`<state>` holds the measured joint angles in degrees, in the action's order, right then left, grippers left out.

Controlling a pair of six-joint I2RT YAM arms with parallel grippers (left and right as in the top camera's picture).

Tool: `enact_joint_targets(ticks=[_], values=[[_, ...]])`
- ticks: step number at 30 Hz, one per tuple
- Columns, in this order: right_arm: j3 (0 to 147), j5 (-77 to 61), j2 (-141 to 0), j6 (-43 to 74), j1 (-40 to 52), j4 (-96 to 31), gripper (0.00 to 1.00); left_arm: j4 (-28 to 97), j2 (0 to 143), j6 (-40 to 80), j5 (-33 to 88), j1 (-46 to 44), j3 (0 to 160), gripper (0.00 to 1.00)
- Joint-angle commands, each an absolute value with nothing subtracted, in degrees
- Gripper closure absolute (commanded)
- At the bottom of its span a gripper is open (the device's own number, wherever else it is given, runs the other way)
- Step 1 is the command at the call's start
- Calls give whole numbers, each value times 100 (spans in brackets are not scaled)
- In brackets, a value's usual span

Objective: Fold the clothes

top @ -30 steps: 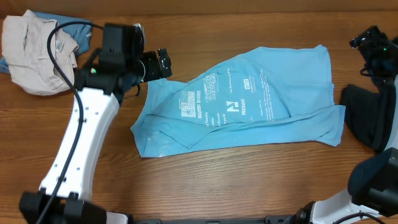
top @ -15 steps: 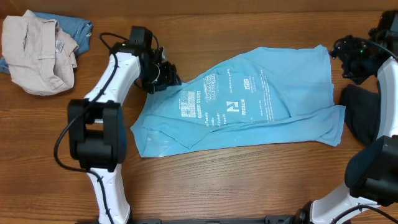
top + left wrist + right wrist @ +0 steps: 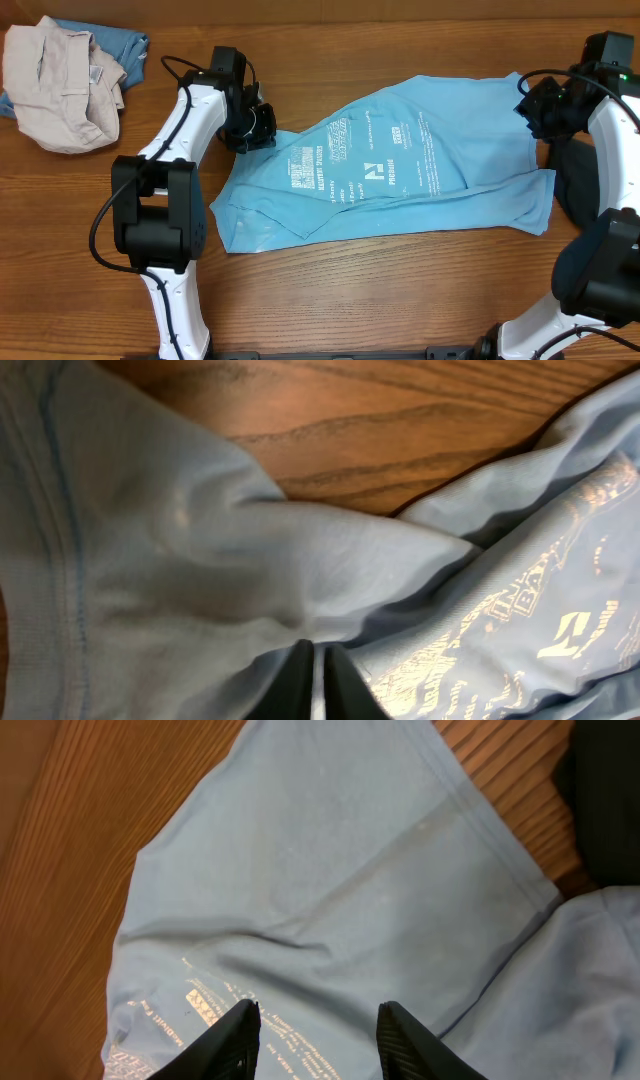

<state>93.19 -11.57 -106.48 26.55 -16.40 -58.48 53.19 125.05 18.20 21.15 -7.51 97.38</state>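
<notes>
1. We see the sky-blue T-shirt (image 3: 400, 170) lying spread out on the wooden table (image 3: 400, 300). It sits right of the middle and nearer the far edge. Its white printed lettering (image 3: 350, 165) faces up.
2. The shirt is not flat. A fold runs along its near side, and the cloth is rumpled at the far left corner of the garment.
3. The left gripper (image 3: 318, 660) is at that rumpled corner. In the left wrist view its fingers are drawn almost together, and a thin strip of the blue cloth is pinched between them.
4. The right gripper (image 3: 318, 1020) is over the shirt's far right corner. Its fingers are partly open with blue fabric showing between them, and they grip nothing.
5. A beige garment (image 3: 55, 85) lies crumpled in the far left corner of the table. A denim-blue piece (image 3: 125, 50) shows from beneath it.
6. A dark piece (image 3: 585, 185) lies at the right edge of the table, just beside the shirt's right side.
</notes>
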Motion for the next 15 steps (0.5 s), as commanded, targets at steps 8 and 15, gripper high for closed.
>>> enact_joint_targets(ticks=[8,15], values=[[9295,-1210,-10685,2703,-1350,-5841,58,5561,13190,2034,1903,-762,9872,96],[9295,-1212,-10687,2703,-1345,-5898,58,5900,13190,2080,1098,-248,9874,96]])
